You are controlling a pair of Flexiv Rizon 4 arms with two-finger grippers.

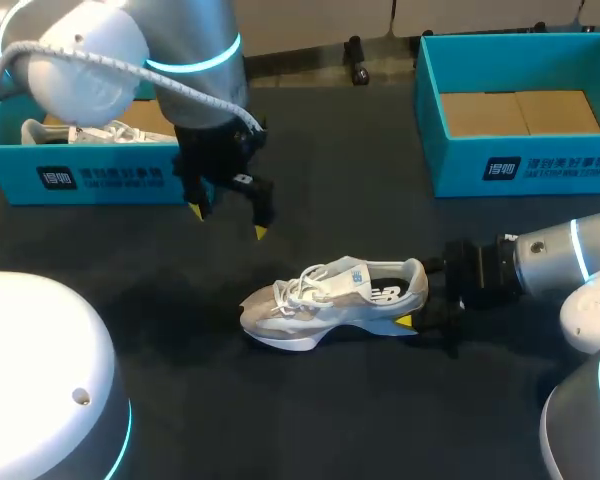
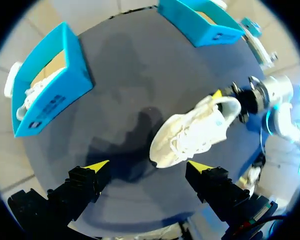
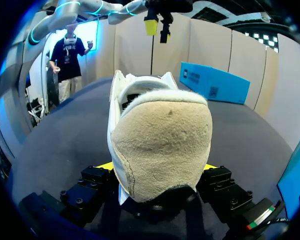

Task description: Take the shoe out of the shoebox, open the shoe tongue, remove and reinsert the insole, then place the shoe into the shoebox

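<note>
A white and beige sneaker [image 1: 330, 300] lies sole down on the dark table, toe toward my left. My right gripper [image 1: 415, 297] is shut on its heel, one yellow tip showing under the heel. In the right wrist view the padded heel [image 3: 160, 140] fills the space between the fingers [image 3: 102, 166]. My left gripper [image 1: 229, 221] hangs open and empty above the table, up and left of the sneaker. In the left wrist view the sneaker [image 2: 190, 135] lies ahead of the open left gripper [image 2: 149, 165], slightly toward one finger.
A teal shoebox [image 1: 80, 175] at the back left holds another white shoe [image 1: 80, 132]. A second teal shoebox [image 1: 520, 165] at the back right shows only its cardboard floor. My arms' white bases fill the front corners.
</note>
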